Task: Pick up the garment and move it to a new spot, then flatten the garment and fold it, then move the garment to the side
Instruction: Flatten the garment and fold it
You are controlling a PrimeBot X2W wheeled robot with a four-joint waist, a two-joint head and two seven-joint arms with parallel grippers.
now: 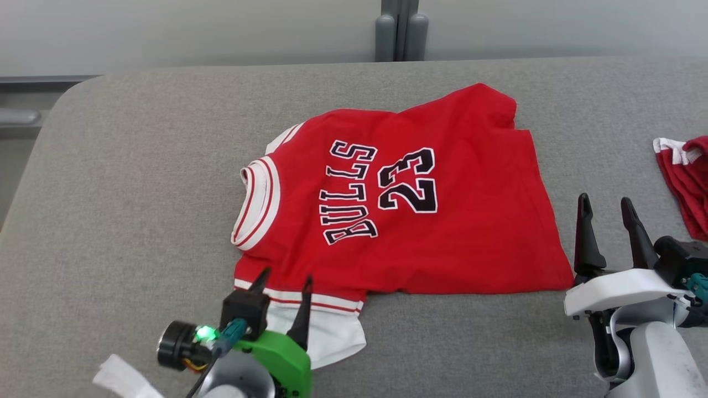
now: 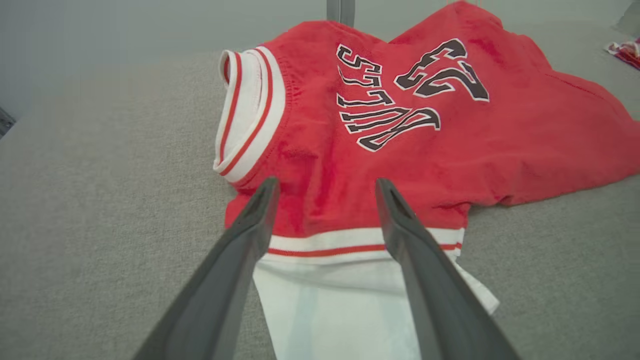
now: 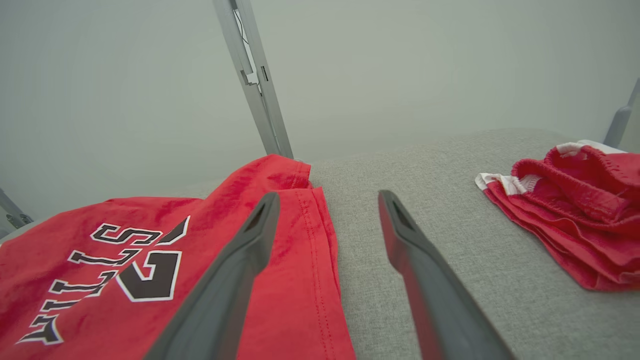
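Hovering my left gripper (image 1: 286,275), spread wide and empty, over the sleeve (image 1: 332,331) of the red basketball jersey (image 1: 442,232) lying mostly flat on the grey fabric table (image 1: 138,193), I am poising my equally wide right gripper (image 1: 604,199) beside its hem, apparently for folding.

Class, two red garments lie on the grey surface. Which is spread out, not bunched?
The jersey printed BULLS 23, in the middle; the other garment lies crumpled at the right edge.
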